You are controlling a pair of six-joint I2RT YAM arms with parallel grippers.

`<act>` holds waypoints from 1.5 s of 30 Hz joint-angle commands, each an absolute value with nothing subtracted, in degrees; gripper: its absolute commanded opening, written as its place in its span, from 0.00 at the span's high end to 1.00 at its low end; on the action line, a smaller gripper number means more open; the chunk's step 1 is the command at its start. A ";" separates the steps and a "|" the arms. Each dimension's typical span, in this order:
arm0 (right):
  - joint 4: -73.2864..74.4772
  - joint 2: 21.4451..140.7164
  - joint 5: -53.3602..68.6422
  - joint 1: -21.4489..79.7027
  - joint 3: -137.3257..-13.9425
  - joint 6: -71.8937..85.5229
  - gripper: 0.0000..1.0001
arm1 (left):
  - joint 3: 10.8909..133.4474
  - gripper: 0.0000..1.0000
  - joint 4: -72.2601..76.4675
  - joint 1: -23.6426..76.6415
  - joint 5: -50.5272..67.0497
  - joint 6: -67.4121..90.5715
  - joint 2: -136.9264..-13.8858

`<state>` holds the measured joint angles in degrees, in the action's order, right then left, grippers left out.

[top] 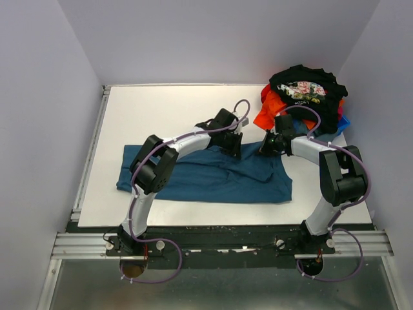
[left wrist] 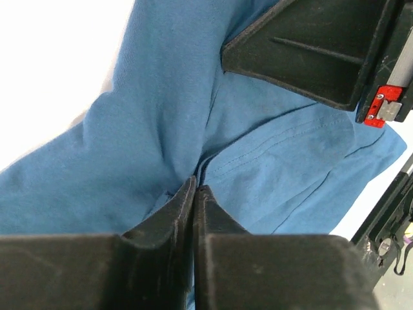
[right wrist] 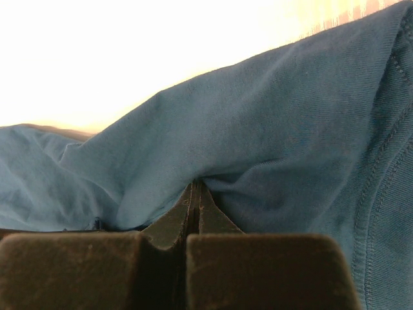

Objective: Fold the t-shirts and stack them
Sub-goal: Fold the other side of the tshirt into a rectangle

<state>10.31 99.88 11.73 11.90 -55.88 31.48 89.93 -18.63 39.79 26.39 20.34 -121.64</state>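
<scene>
Spread along near edge of table (top: 161, 110): teal t-shirt (top: 206, 177) | Pinched shut on raised folds near its far hem: left gripper (top: 233, 152), right gripper (top: 265, 150) | Handling, judged: soft, light, limp; best gripped at hems | Heaped at far right corner: other t-shirts (top: 303, 97)

The white table (top: 193, 103) bears a spread teal-blue t-shirt (top: 206, 181) and a heap of shirts (top: 303, 90).

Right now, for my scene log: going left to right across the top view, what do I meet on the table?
teal-blue t-shirt → left gripper → right gripper → black floral t-shirt
</scene>
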 commanded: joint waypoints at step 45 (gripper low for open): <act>9.58 100.28 13.89 10.55 -56.43 31.38 0.99 | 94.67 1.00 -27.61 46.41 10.72 4.04 -122.44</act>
